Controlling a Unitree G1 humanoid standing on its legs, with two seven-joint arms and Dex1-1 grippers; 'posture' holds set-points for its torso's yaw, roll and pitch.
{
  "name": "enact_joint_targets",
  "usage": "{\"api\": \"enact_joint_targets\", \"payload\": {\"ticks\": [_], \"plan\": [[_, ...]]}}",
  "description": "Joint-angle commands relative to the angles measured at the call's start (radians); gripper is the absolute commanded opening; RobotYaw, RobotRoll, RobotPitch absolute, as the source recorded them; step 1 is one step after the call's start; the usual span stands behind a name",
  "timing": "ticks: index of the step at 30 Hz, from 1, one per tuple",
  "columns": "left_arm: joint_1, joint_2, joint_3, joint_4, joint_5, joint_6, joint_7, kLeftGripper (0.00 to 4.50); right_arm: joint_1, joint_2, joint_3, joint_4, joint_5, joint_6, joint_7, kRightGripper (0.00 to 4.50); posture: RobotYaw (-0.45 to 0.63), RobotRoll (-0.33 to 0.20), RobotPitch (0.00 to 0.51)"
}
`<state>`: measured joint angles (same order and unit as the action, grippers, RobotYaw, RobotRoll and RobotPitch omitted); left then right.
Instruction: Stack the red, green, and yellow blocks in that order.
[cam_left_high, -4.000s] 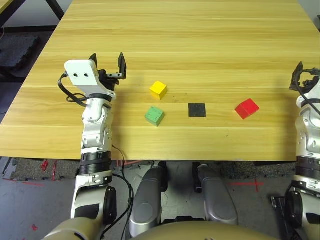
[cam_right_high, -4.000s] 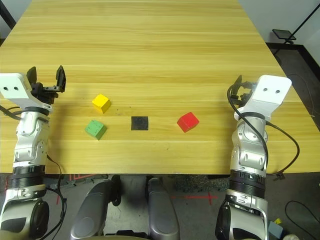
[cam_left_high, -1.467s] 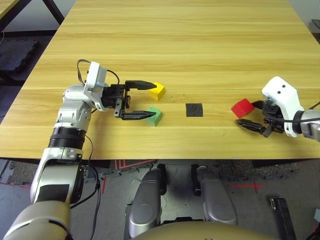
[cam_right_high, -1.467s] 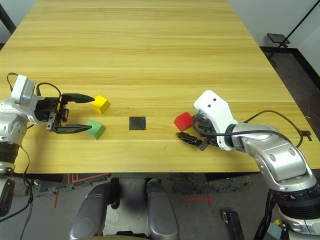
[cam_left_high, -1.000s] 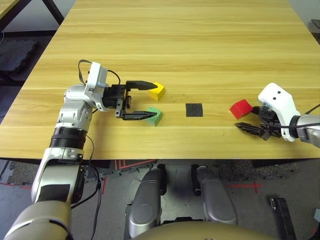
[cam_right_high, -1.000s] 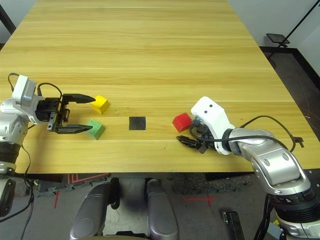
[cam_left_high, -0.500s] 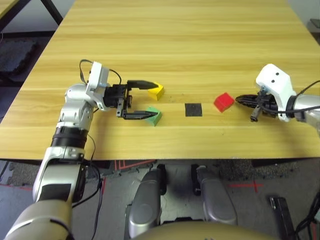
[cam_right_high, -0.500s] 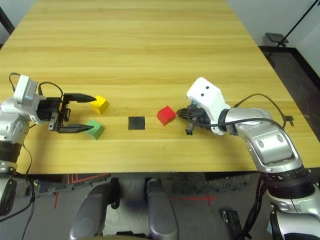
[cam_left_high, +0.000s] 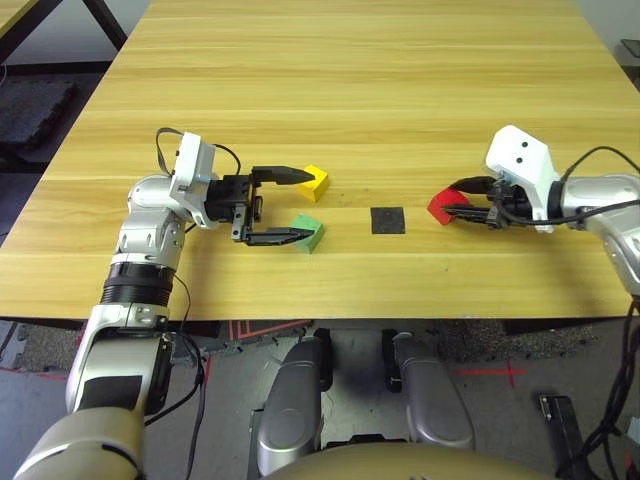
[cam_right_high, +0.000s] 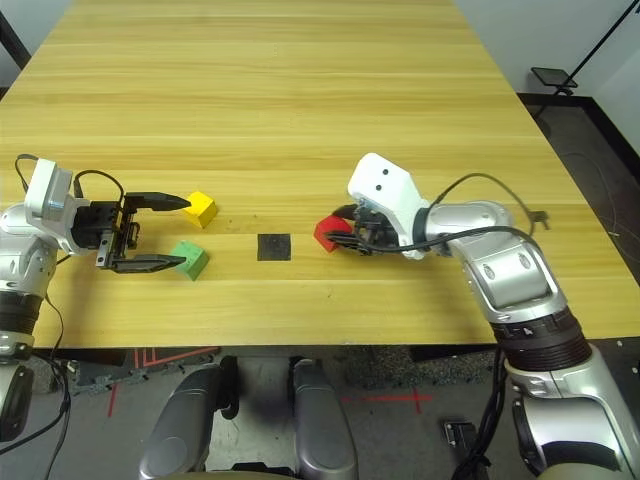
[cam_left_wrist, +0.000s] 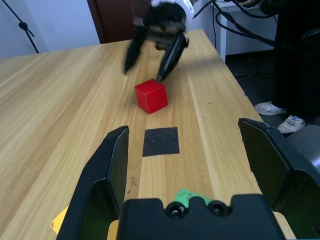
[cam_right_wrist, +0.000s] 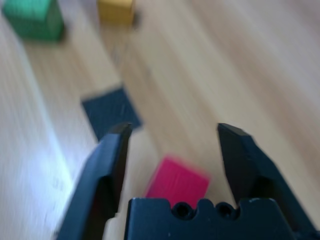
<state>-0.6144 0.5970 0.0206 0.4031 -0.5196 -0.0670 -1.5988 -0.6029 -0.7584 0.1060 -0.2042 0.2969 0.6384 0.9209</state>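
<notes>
small bright red cube (cam_left_high: 441, 207) now sits on the wooden table (cam_left_high: 400, 90) just right of the flat black square patch (cam_left_high: 388, 219), nudged inward from farther right. right gripper (cam_right_wrist: 172, 150) reopening, about half open, straddling it, not clamped. left gripper (cam_left_high: 290, 205) spread wide between yellow cube (cam_left_high: 317, 181) and green cube (cam_left_high: 309, 231), holding nothing. stacking not begun.

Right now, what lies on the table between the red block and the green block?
The flat black square patch lies between the red block and the green block, apart from both; otherwise the wood there is bare, as the left eye view shows.
</notes>
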Motion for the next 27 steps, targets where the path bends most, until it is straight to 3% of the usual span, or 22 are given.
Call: {"api": "enact_joint_targets", "payload": {"ticks": [1, 27], "plan": [[-0.005, -0.009, -0.010, -0.011, 0.015, 0.014, -0.002, 4.50, 0.018, -0.008, -0.015, -0.034, 0.003, 0.030, -0.016, 4.46, 0.17, -0.011, 0.209], [0.005, 0.000, -0.009, -0.031, 0.015, 0.045, -0.016, 4.50, 0.191, 0.053, 0.013, -0.058, -0.079, 0.110, -0.195, 4.46, 0.18, 0.006, 0.250]]}}
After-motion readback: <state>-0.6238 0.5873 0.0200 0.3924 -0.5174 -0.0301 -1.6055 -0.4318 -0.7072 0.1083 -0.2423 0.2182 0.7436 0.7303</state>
